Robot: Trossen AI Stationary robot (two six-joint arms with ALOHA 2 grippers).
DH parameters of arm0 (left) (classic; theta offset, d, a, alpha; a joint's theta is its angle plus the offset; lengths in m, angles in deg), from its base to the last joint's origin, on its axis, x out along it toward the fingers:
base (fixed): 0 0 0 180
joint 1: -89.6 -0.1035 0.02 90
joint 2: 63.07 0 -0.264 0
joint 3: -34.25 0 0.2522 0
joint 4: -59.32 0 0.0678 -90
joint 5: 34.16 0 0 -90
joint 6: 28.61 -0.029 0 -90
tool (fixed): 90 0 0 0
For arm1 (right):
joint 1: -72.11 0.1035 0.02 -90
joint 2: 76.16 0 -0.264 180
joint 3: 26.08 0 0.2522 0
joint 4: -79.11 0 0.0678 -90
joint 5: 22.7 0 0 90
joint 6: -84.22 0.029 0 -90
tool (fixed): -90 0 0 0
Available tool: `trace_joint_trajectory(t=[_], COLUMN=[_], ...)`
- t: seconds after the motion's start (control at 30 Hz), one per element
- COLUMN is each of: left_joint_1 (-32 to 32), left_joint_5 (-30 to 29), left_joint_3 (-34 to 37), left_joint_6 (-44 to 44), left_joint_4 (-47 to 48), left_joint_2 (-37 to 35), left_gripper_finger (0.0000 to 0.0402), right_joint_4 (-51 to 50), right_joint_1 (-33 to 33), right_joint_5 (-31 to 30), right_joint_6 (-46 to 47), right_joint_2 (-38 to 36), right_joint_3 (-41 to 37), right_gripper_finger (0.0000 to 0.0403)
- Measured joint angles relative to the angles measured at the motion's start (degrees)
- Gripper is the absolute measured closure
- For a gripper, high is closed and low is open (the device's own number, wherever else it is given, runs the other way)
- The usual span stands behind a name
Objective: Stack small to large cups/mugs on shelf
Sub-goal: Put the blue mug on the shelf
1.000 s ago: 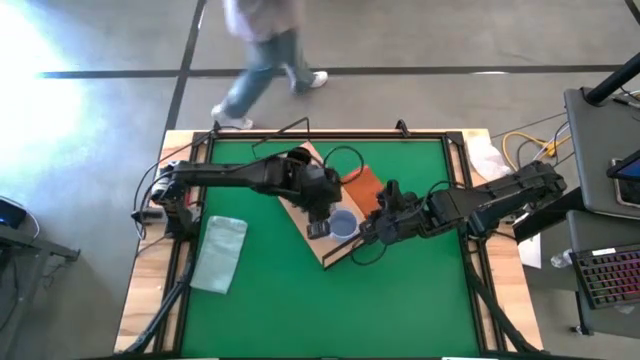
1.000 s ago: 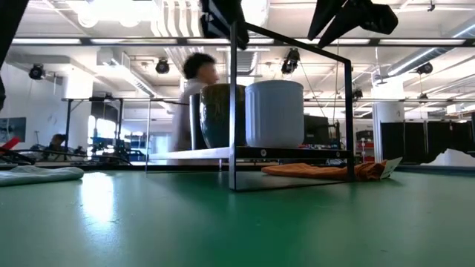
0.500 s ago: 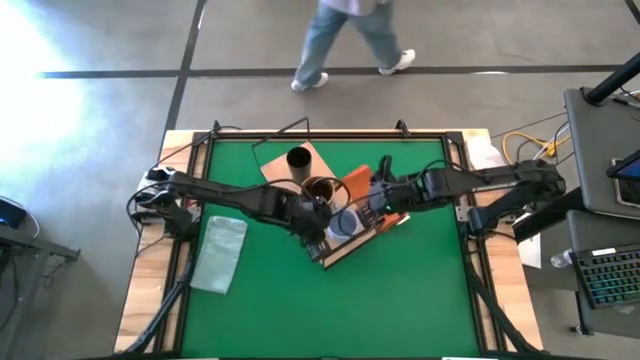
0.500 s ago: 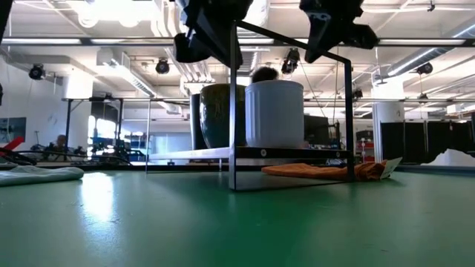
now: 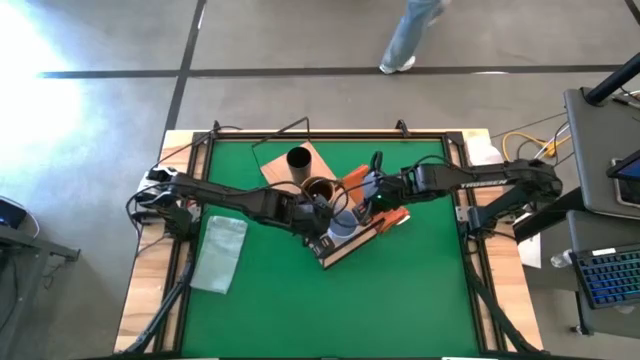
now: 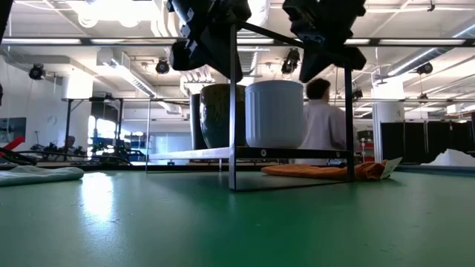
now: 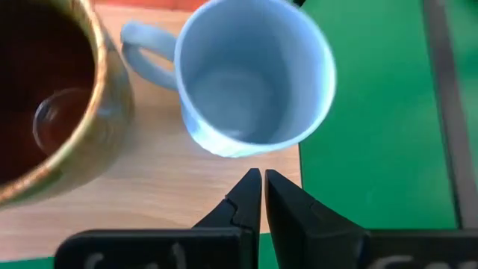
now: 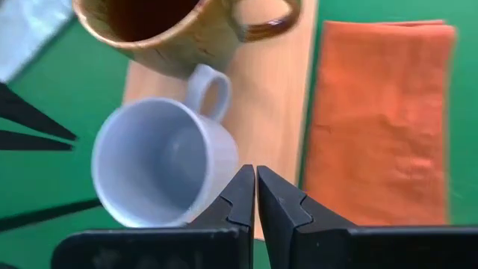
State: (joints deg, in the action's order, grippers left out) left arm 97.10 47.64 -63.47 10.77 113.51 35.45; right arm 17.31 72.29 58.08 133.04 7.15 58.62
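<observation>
Three cups stand upright in a row on the light-wood shelf [image 5: 330,254]: the black cup [image 5: 298,160] at its far end, the brown mug [image 5: 318,188] in the middle, the pale blue-grey cup [image 5: 343,224] at its near end. My left gripper [image 5: 322,220] is shut and hangs above the shelf beside the pale cup [image 7: 254,82]. My right gripper [image 5: 358,204] is shut on the pale cup's [image 8: 160,161] other side. In the low view both grippers, left [image 6: 204,44] and right [image 6: 326,44], stand higher than the cups' rims.
An orange cloth [image 5: 392,215] lies on the table right of the shelf, under my right arm. A pale folded cloth [image 5: 220,252] lies at the left. The shelf's black wire frame [image 6: 234,111] rises at its near end. A person walks beyond the table's far edge.
My right gripper has gone toward the table's far edge and left, from beside the shelf's near end to beside the pale cup. My left gripper has drawn toward the near edge, uncovering the black cup and brown mug. Both have come down. The cups have stayed put.
</observation>
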Motion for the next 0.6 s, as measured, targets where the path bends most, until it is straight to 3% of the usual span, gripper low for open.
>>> trace_joint_trajectory(t=[0.6], left_joint_1=[0.04], left_joint_5=[-1.76], left_joint_3=[1.01], left_joint_6=[0.53], left_joint_4=[-2.62], left_joint_2=[0.02], left_gripper_finger=[0.0396], right_joint_4=[13.07], right_joint_1=[-0.71], right_joint_5=[5.54], right_joint_6=[0.66], right_joint_2=[2.09], right_joint_3=[-8.11], right_gripper_finger=[0.0394])
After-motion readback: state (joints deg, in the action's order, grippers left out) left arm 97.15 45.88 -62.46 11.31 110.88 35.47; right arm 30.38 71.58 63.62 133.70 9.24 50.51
